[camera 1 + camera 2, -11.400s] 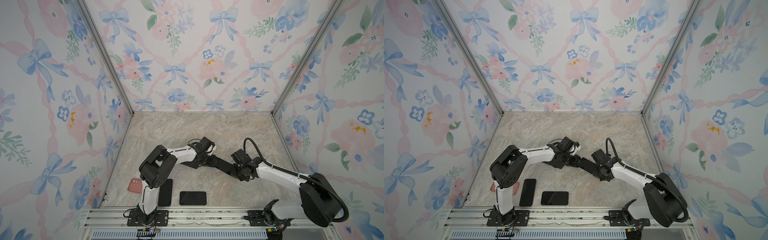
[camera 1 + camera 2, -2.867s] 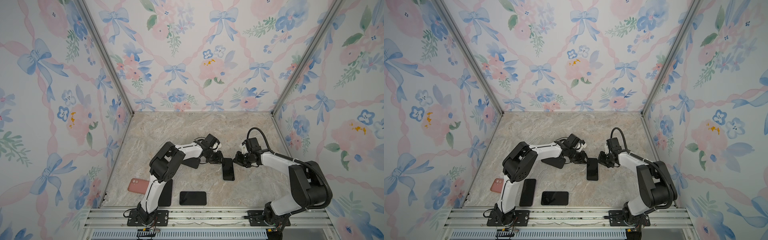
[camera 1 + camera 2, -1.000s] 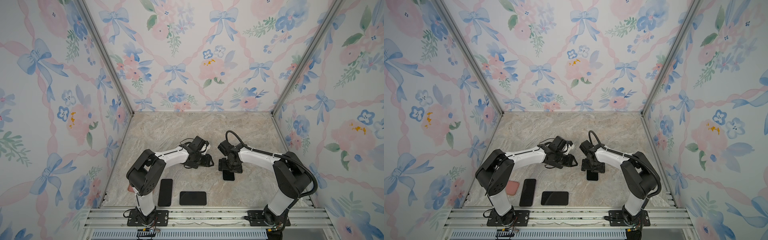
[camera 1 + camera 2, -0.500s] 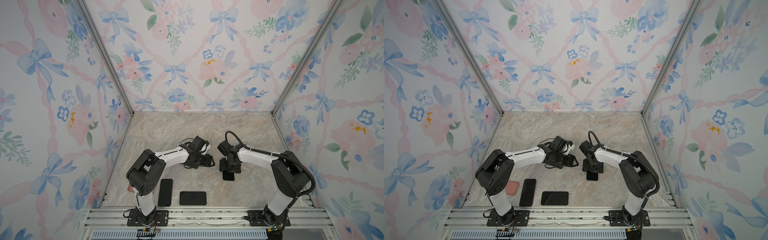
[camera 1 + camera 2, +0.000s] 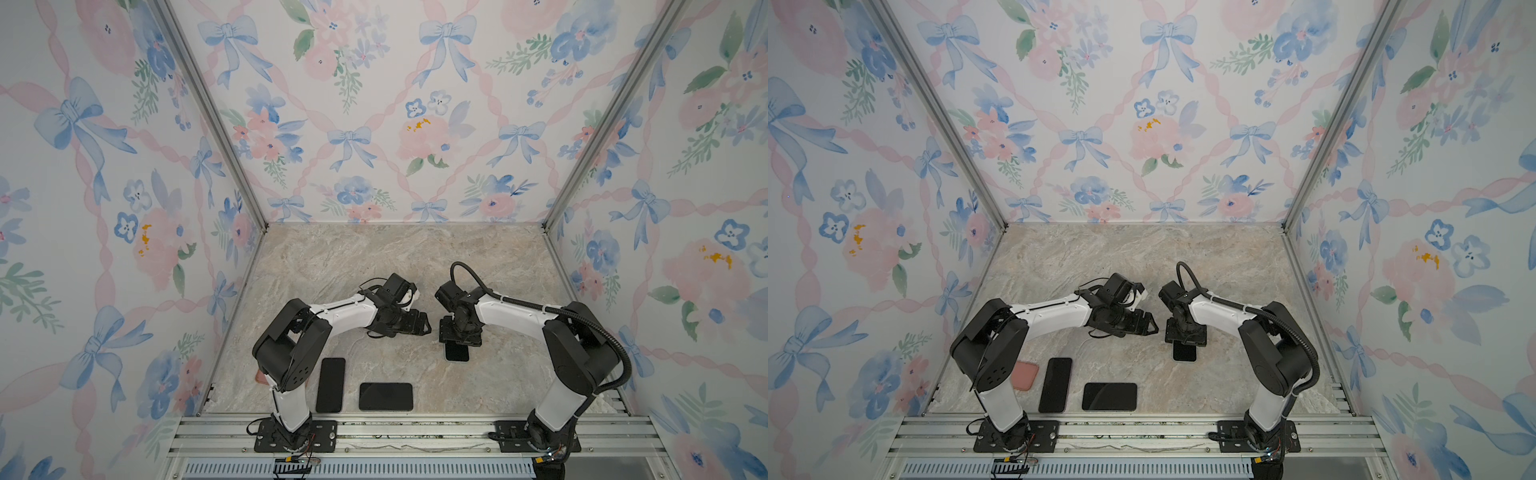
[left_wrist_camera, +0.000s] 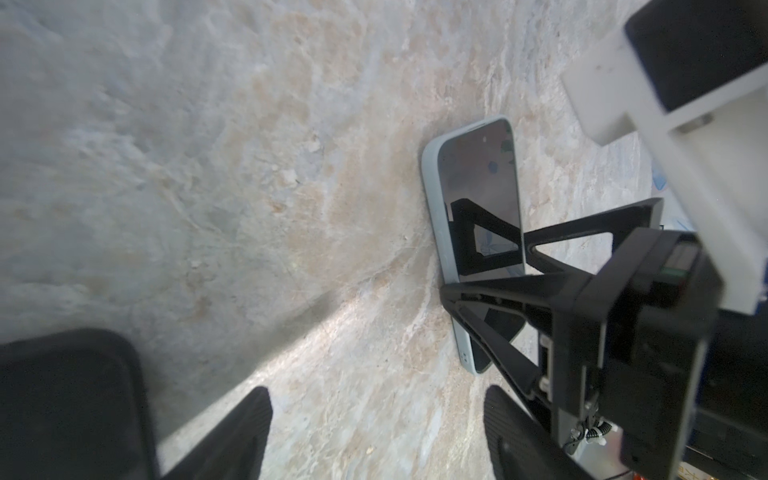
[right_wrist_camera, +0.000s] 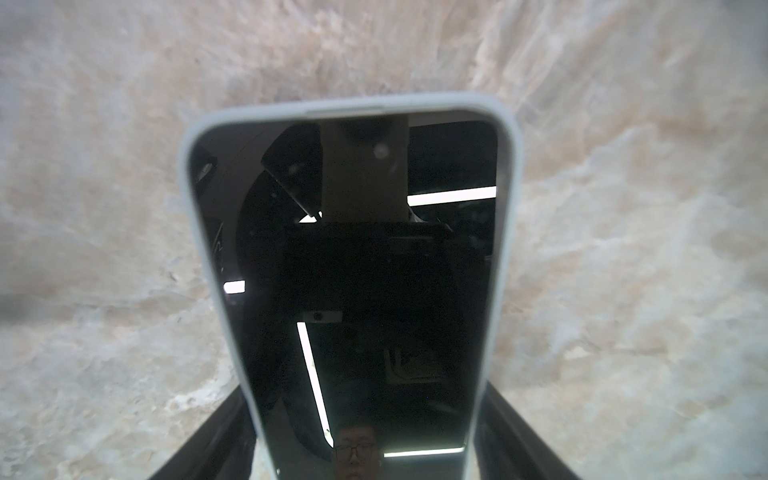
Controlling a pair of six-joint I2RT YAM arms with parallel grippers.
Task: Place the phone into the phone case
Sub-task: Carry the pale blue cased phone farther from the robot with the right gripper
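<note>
The phone (image 7: 353, 270) lies flat on the marble table, screen up, seated in a pale blue-grey phone case (image 7: 199, 208). Its near end shows below my right gripper in both top views (image 5: 456, 352) (image 5: 1184, 352). My right gripper (image 7: 365, 392) points down over it, one finger pressed to each long side of the case (image 6: 432, 199). In both top views it stands at the table's middle right (image 5: 459, 336) (image 5: 1185, 334). My left gripper (image 5: 426, 324) (image 5: 1152, 326) hovers just left of it, open and empty (image 6: 376, 415).
Two bare black phones lie near the front edge, one upright (image 5: 331, 384) and one sideways (image 5: 386, 396). A pink case (image 5: 1024, 375) rests beside the left arm's base. Floral walls close in the table on three sides.
My left gripper's jaws have spread wider while it stays beside the phone. My right gripper's jaws have widened and now press the case sides. The phone has not moved.
</note>
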